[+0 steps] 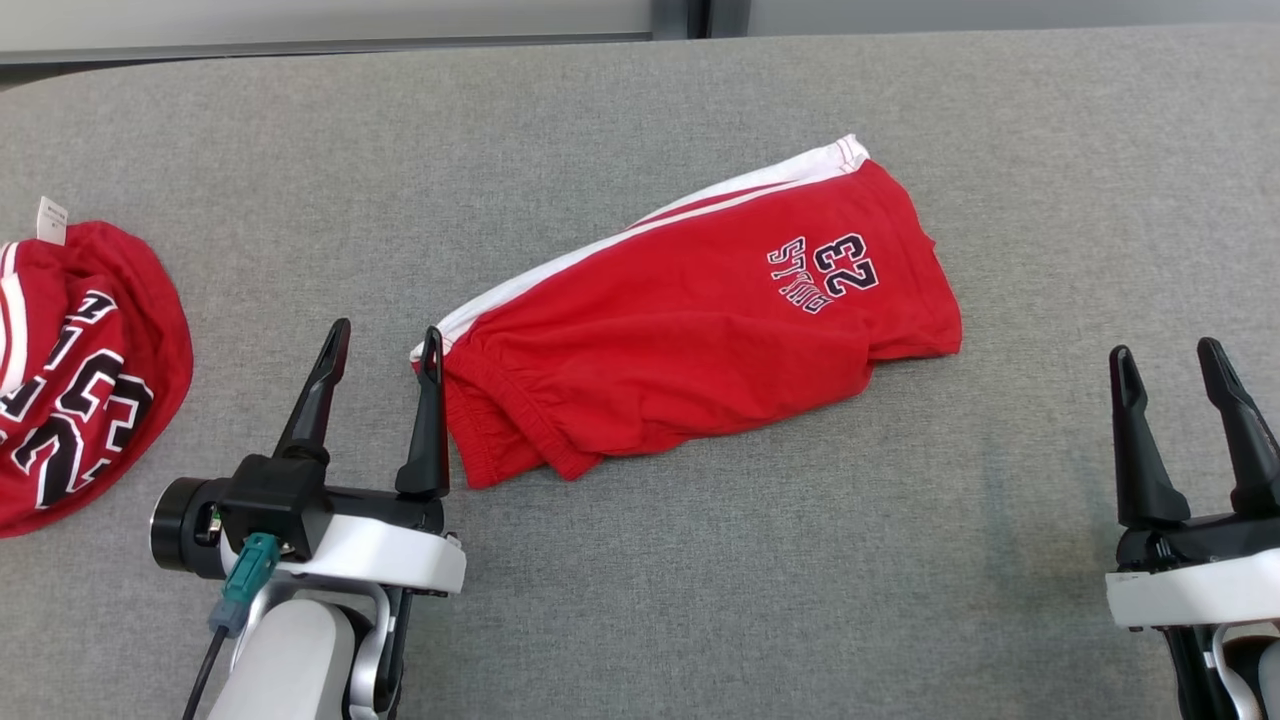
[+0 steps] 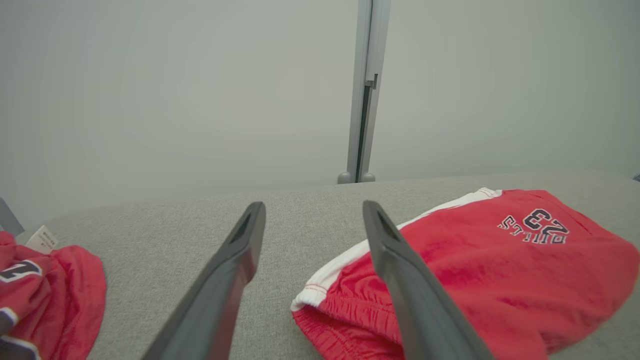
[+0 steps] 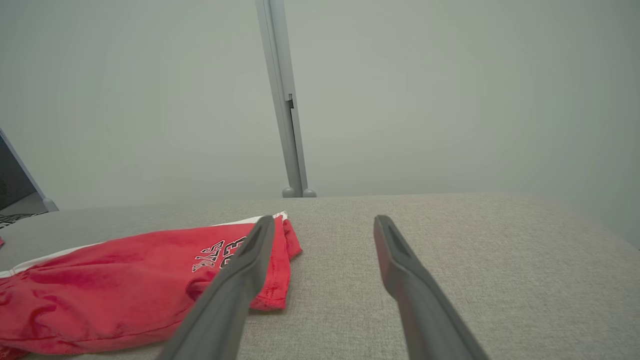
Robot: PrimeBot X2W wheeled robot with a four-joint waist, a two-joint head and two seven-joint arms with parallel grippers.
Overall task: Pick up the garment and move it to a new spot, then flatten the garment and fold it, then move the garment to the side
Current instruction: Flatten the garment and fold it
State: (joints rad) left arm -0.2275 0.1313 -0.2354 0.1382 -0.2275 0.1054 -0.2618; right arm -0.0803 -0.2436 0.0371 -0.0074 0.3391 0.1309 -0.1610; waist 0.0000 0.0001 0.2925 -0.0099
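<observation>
Shorts [image 1: 700,330] corner hidden behind left end effector [image 1: 386,332]; jersey [image 1: 90,370] cut off.

Bare table [image 1: 900,520] separates the shorts [image 1: 700,340] from the right hand [image 1: 1164,347].

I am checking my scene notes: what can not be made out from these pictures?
- Second red garment, head view: cut off by the left edge, lettering incomplete.
- Red shorts, head view: the top layer hides whatever lies folded beneath.
- Dark panel, right wrist view: cut off by the left edge, unidentifiable.
</observation>
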